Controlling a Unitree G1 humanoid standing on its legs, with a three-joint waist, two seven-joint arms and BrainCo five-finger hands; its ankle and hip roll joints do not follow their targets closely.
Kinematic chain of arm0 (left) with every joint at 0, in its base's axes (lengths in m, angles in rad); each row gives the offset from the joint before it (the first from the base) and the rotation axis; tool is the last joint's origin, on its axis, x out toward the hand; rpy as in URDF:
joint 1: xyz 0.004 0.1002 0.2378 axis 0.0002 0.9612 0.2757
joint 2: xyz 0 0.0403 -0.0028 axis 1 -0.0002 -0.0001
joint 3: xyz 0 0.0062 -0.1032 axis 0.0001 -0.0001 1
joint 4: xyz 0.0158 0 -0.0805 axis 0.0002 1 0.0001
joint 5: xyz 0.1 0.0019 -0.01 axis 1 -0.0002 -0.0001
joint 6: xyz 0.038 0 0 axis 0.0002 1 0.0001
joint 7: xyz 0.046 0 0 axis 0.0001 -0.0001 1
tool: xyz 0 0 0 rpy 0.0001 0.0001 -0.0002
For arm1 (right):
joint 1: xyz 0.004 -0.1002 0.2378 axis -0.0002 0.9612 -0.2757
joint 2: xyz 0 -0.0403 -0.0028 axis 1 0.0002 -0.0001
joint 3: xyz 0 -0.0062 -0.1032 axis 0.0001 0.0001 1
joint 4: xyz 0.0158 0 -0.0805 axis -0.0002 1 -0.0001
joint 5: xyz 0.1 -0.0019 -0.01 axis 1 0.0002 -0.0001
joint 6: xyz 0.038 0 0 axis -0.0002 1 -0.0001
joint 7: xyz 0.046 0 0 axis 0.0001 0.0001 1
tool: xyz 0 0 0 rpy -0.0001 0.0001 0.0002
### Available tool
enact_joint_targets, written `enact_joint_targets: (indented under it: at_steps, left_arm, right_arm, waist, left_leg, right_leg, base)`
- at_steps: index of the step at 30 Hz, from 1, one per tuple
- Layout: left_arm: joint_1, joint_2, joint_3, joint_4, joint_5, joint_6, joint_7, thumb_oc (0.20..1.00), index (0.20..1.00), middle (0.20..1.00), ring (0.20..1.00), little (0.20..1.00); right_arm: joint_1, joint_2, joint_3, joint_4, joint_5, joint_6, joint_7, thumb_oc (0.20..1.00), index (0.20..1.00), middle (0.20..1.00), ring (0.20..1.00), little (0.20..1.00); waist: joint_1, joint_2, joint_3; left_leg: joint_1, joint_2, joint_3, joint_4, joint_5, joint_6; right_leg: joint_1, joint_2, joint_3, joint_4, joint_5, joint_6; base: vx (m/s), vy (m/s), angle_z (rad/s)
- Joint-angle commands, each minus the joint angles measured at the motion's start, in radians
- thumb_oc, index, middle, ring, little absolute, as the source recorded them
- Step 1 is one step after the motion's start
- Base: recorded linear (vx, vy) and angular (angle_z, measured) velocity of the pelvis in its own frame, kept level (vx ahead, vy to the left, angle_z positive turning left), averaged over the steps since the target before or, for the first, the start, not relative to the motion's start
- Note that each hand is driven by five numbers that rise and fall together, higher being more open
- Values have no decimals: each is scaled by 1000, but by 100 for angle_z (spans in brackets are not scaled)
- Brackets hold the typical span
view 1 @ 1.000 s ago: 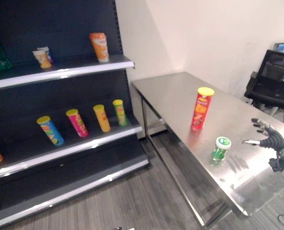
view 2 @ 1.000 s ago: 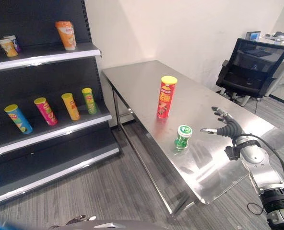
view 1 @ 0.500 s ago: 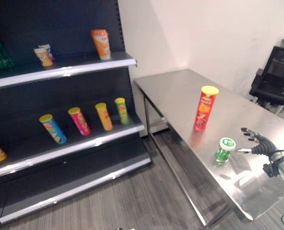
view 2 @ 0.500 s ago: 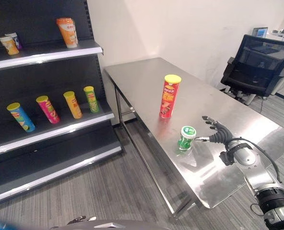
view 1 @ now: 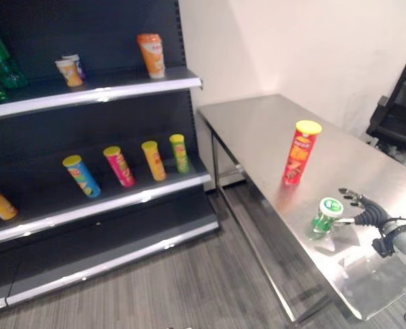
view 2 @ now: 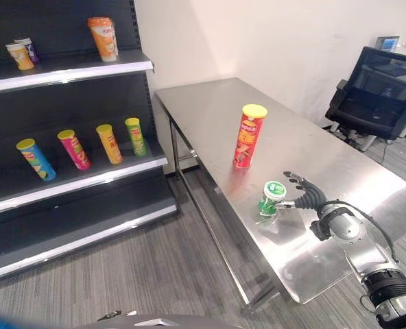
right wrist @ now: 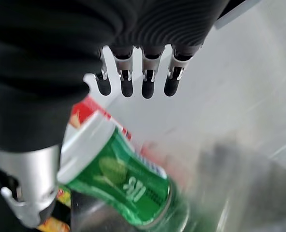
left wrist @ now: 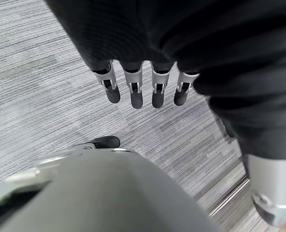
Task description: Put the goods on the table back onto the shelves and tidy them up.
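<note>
Two goods left on the steel table [view 2: 210, 110]: tall red can [view 2: 249, 136] standing mid-table, short green can [view 2: 272, 199] nearer the front edge. Right hand [view 2: 306, 197] beside the green can, fingers [right wrist: 133, 79] straight, thumb reaching toward it, nothing gripped yet; left hand [left wrist: 143, 89] hangs relaxed over floor. Shelves [view 2: 86, 65] already carry several cans; both table items, by my read, remain to be shelved.

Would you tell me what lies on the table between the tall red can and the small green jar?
Nothing: in the right eye view only bare steel table lies between the red can and the green jar.
</note>
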Motion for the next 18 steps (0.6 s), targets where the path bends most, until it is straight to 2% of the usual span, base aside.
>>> enact_joint_targets:
  at_steps: [1,18]
  left_arm:
    - [-51,14,4,5,-38,-36,14,1000,1000,1000,1000,1000]
    - [-37,22,17,0,-48,-38,24,1000,1000,1000,1000,1000]
  right_arm:
    - [-129,41,30,59,-32,-15,-45,1000,1000,1000,1000,1000]
    - [-129,98,55,114,-71,-6,-62,1000,1000,1000,1000,1000]
  waist:
    - [34,-37,18]
    - [49,-42,29]
  left_leg:
    - [10,5,19,15,-54,-58]
    - [5,1,-2,15,-54,-56]
  right_leg:
    - [33,-21,0,16,-63,41]
    - [38,-20,-16,16,-70,39]
  base:
    - [46,-15,9]
    - [11,-4,4]
